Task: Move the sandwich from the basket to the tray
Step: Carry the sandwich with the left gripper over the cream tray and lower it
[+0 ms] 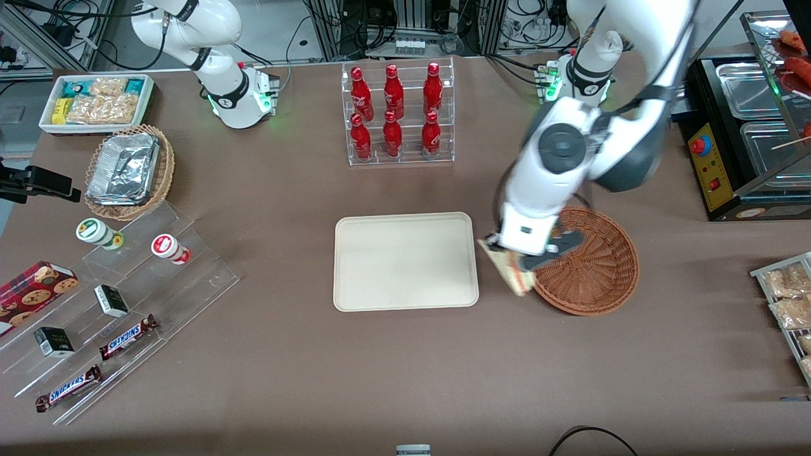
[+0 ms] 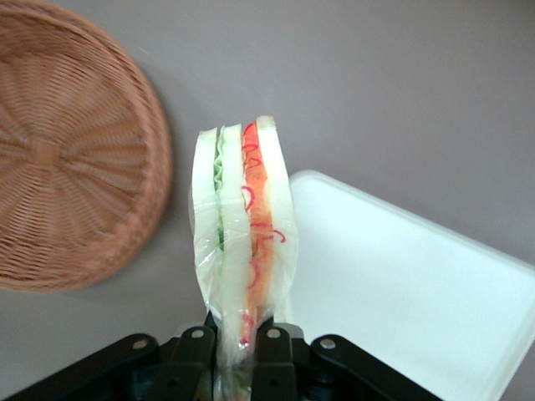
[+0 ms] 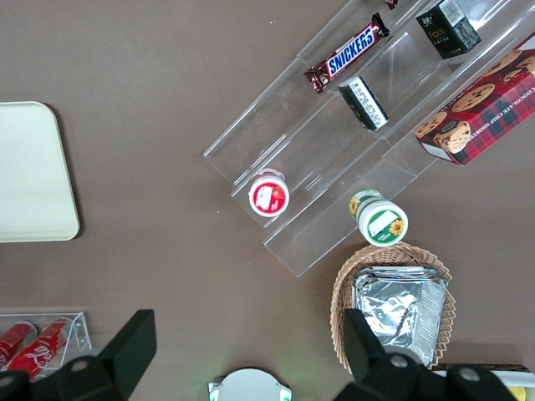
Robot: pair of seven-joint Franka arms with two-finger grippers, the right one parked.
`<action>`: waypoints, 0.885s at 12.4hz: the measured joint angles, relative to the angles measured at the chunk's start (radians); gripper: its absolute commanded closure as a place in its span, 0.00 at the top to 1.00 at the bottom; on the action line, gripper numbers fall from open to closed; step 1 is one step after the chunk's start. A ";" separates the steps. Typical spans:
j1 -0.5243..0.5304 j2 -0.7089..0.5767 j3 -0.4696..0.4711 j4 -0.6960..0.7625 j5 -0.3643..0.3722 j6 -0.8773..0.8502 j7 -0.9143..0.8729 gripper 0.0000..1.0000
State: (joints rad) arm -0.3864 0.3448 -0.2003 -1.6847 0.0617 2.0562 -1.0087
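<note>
Sandwich (image 2: 243, 242) on edge in gripper (image 2: 236, 342), tip outward

Legible text: "SNICKERS" on two chocolate bars, one (image 1: 128, 336) on a step of the clear stepped stand (image 1: 120, 304) and another (image 1: 68, 387) on its lowest step. The gripper (image 1: 514, 265) bears no readable marking.

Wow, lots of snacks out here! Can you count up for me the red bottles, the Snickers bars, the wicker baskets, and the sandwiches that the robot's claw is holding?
Red bottles in the clear rack: 6
Snickers bars: 2
Wicker baskets, the reddish-brown basket and the tan basket with foil containers: 2
Sandwiches, the sandwich clamped in the gripper between basket and tray: 1
Total: 11
</note>
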 measured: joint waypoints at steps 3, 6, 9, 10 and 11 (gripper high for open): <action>-0.101 0.126 -0.001 0.048 0.035 0.098 0.009 0.00; -0.178 0.261 -0.001 0.081 0.082 0.225 0.013 0.00; -0.234 0.321 0.000 0.098 0.153 0.245 0.012 0.00; -0.235 0.323 0.000 0.099 0.158 0.255 0.014 0.00; -0.235 0.323 0.002 0.099 0.162 0.274 0.022 0.00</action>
State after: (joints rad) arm -0.6213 0.6680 -0.1980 -1.5856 0.2234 2.3298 -0.9865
